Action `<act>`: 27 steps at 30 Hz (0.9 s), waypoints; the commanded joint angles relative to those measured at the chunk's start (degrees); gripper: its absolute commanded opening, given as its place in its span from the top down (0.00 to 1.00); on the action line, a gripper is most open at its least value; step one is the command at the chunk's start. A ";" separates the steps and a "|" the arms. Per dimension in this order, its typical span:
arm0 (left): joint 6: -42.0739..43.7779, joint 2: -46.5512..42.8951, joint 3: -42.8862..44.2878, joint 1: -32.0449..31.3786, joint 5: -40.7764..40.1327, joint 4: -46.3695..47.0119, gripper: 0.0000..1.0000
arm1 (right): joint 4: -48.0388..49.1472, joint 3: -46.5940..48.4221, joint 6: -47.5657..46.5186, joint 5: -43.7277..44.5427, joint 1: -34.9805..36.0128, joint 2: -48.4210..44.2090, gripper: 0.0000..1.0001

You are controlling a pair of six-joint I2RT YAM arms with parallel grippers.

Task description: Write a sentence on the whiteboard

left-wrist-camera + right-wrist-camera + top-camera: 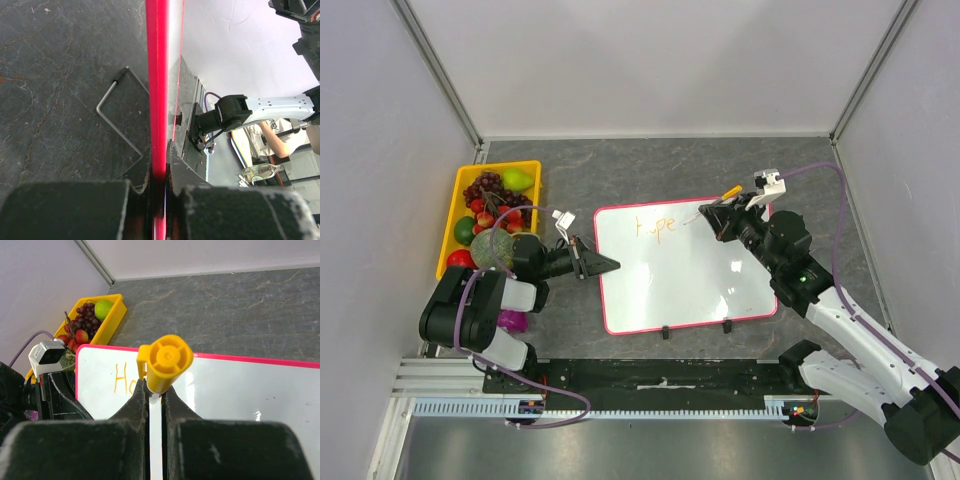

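The marker (165, 362) hides the word (121, 379) past "Ho".

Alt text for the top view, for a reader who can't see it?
The right gripper holds a yellow marker just right of orange "Hope" on the whiteboard, while the left gripper clamps the board's left edge. A yellow fruit tray sits farther left.

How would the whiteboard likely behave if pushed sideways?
Probably stiff: the whiteboard stays straight though the left gripper pinches only its pink edge. Its glossy face looks slippery. Thin, so likely light and apt to slide on the table.
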 commanded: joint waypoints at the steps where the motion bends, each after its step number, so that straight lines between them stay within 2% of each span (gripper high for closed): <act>1: 8.98 -0.03 -0.72 -0.21 -4.36 -2.54 0.98 | 0.04 0.36 0.42 -0.49 -0.26 -0.42 1.00; 11: 9.51 -0.03 -0.19 -0.12 -4.45 -3.50 0.98 | -1.11 1.85 -2.39 1.61 -0.35 -0.33 1.00; 27: 9.51 0.06 0.16 -0.21 -4.27 -3.68 0.98 | 2.85 5.10 -4.59 5.75 -0.35 6.88 1.00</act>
